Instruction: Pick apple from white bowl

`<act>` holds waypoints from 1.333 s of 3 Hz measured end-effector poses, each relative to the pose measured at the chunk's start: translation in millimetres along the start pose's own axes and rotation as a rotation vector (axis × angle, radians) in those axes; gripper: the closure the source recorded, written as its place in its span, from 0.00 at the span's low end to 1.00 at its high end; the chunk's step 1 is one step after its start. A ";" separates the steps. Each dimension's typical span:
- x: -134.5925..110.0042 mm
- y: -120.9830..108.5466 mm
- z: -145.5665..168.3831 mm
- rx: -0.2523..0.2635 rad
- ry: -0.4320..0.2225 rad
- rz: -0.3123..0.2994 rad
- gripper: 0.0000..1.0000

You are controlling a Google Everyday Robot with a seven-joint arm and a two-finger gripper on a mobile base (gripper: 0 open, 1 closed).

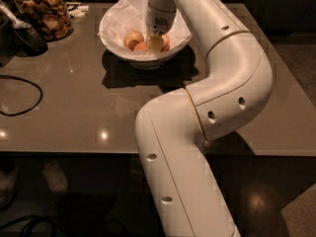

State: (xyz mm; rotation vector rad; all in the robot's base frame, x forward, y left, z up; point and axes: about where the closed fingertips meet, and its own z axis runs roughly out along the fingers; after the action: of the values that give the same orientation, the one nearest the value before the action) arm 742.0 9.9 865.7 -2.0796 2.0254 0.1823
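Observation:
The white bowl (111, 31), lined with crumpled white paper, stands at the back middle of the table. Three small apples lie in it. A pale yellow-red one (132, 37) is on the left, and an orange-red one (141, 47) lies in front of it. The edge of a deep red-orange apple (166, 42) shows at the right. My gripper (154, 44) reaches straight down into the bowl between the orange-red apple and the deep red one. It touches or nearly touches both and hides part of each.
A glass jar of brown snacks (45, 15) stands at the back left, with a dark object (27, 36) beside it. A black cable (22, 95) loops on the left of the grey table (74, 107). My arm crosses the table's right half.

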 end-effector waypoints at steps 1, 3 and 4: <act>0.0 0.0 0.0 0.000 0.000 0.000 0.74; -5.0 -9.9 -2.3 0.043 -0.014 0.001 1.00; -13.0 -10.1 -26.6 0.089 -0.016 0.004 1.00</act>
State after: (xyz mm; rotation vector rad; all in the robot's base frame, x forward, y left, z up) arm 749.7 16.0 895.4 -2.0147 1.9904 0.1064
